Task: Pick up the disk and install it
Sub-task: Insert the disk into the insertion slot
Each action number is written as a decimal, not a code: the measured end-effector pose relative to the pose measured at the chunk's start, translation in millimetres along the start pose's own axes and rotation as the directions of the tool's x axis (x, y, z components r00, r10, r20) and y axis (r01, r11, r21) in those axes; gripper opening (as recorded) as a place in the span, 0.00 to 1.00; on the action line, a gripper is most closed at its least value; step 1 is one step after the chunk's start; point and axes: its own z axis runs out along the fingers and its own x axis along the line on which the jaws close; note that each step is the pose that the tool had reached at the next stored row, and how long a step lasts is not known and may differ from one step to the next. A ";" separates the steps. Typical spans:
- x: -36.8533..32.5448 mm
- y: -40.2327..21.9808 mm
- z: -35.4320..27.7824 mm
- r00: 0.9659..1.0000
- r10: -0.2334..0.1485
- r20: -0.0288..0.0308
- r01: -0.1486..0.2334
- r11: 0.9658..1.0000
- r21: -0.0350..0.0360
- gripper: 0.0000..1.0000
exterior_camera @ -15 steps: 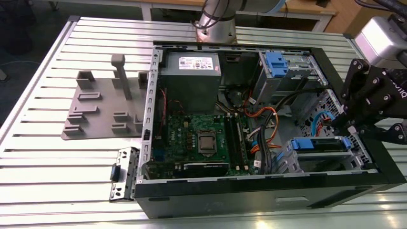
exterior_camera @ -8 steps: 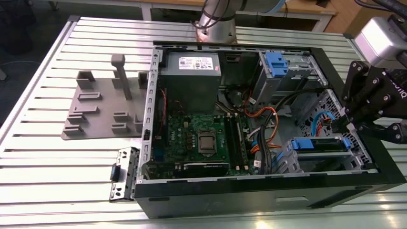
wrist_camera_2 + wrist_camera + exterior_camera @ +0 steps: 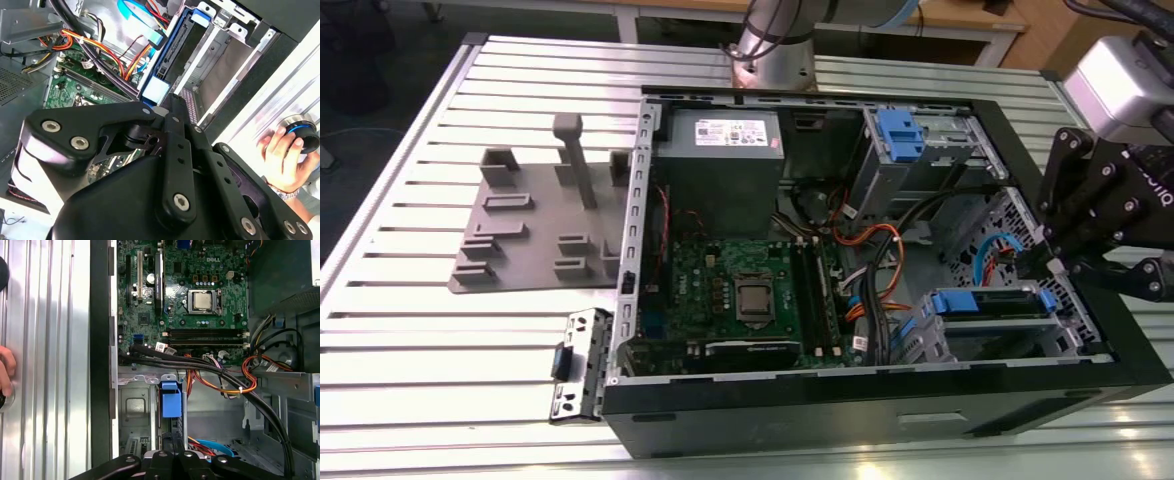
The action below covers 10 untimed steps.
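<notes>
Gripper (image 3: 1047, 262) beside disk (image 3: 991, 303)

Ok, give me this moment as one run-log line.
gripper: at the case's drive cage | disk: seated on edge in cage, blue caddy | grip: unclear | hand: on knob beside case

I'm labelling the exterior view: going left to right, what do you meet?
Grey fixture plate → loose black bracket → green motherboard → orange cable bundle → disk in its blue caddy → gripper.
</notes>
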 end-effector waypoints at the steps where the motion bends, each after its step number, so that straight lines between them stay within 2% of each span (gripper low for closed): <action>1: 0.1 -0.7 0.9 1.000 0.000 0.000 0.000 1.000 0.000 0.10; 5: 0.3 -8.4 7.3 1.000 0.000 -0.001 0.000 1.000 -0.001 0.10; 10: -0.1 -21.9 15.4 1.000 0.000 -0.002 0.000 1.000 -0.002 0.10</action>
